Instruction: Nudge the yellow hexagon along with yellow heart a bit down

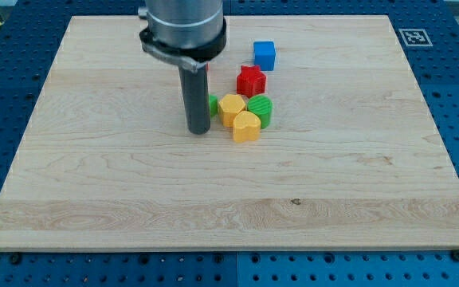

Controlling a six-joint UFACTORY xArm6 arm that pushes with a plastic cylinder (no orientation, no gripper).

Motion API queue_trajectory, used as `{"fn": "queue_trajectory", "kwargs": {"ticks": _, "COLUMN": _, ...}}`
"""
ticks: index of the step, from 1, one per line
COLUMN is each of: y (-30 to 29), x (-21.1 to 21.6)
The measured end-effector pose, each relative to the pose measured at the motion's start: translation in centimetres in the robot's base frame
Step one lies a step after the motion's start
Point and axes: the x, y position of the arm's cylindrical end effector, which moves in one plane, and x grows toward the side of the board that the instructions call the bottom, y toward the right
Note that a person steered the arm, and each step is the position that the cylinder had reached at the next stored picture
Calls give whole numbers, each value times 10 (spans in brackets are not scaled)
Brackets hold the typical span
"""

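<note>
My tip (198,131) rests on the pale wooden board (94,199), gripping nothing, just left of the touching yellow hexagon block (231,107) and yellow heart block (246,126) near the view's centre — still the approach, I judge — next it must get above them and push down.

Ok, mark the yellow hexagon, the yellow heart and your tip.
yellow hexagon (231,106), camera view, on its top face.
yellow heart (246,123), camera view, on its top face.
my tip (199,130), camera view, the rod's very end.

Grey metallic cylindrical arm housing (183,20), black flanged collar (183,46), straight dark grey rod (197,96), blunt my tip (198,131)
</note>
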Motion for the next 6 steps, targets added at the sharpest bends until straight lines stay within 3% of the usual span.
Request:
{"fn": "queue_trajectory", "kwargs": {"ticks": 3, "y": 0, "x": -70}}
{"fn": "queue_trajectory", "kwargs": {"ticks": 6, "y": 41, "x": -49}}
